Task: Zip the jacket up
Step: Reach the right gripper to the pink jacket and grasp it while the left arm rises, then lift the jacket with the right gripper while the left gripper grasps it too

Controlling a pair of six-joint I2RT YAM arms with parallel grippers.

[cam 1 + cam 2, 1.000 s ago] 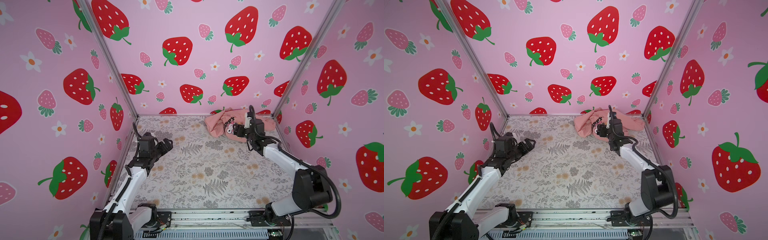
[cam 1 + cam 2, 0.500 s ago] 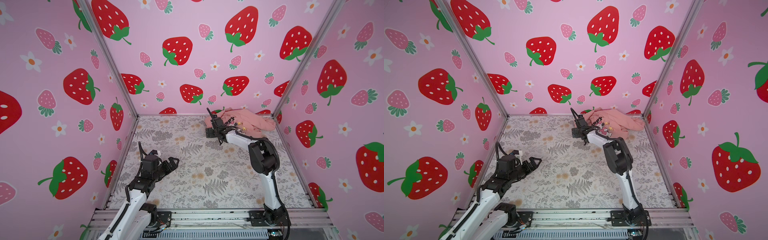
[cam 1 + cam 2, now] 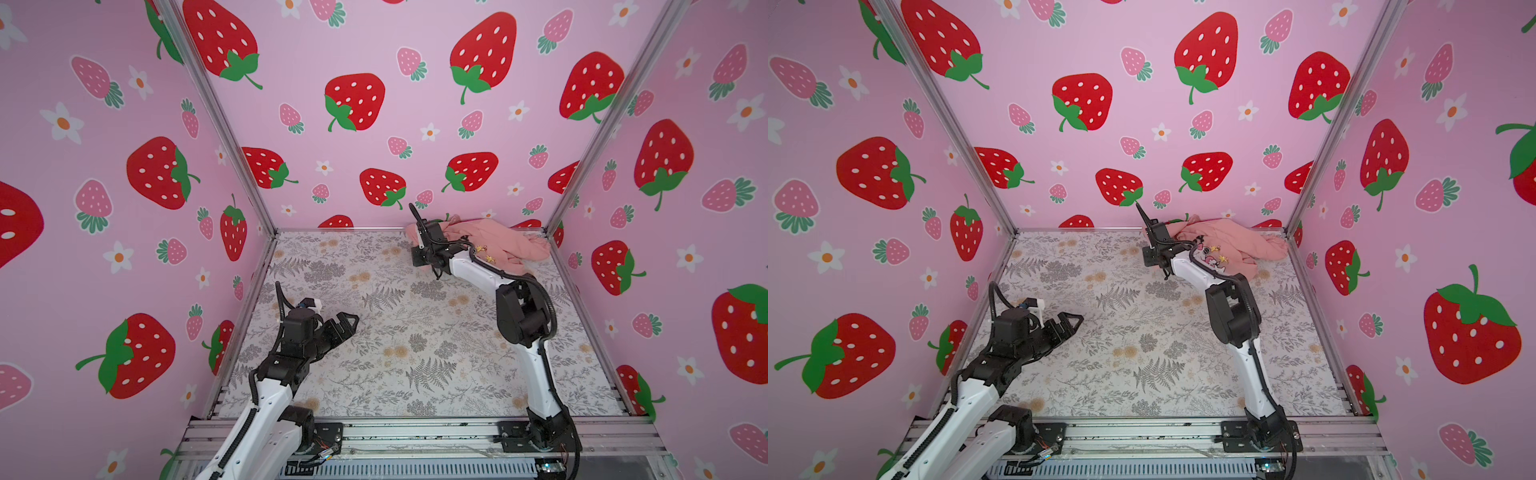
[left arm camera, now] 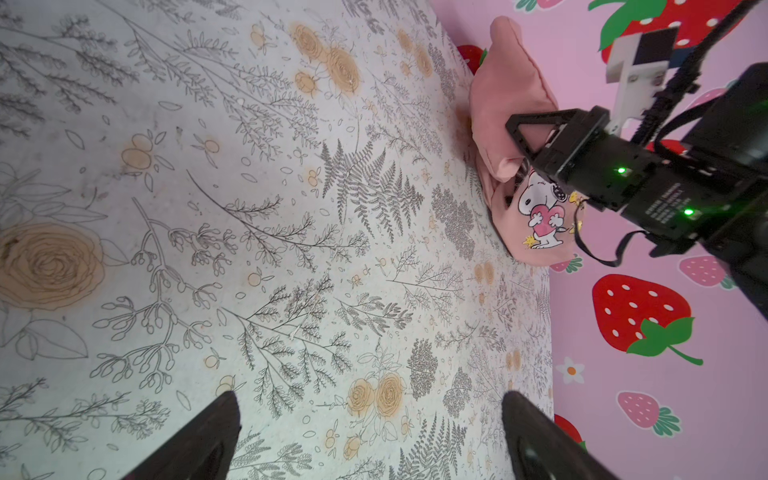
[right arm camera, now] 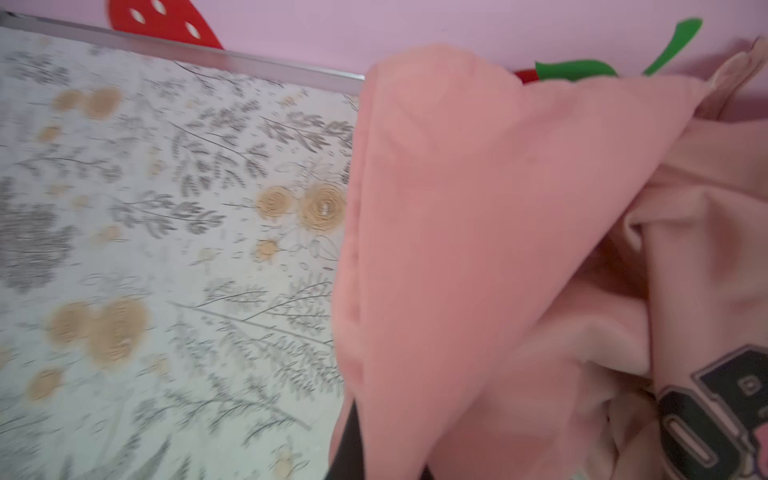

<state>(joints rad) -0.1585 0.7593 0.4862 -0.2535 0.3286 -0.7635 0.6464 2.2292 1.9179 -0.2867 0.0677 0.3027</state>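
Black left gripper (image 3: 347,326) gapes wide above the floral tabletop (image 3: 415,332) near its left edge. The right gripper (image 4: 515,135) is clamped, seemingly on a fold of the pink jacket (image 3: 509,245), crumpled in the back right corner; its arm (image 3: 1192,270) crosses the dog print (image 3: 1210,259).

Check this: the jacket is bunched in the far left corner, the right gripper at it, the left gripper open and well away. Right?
Wrong corner: the jacket is bunched in the far right corner, as both top views show. The right gripper is at it; the left gripper is open, well away.
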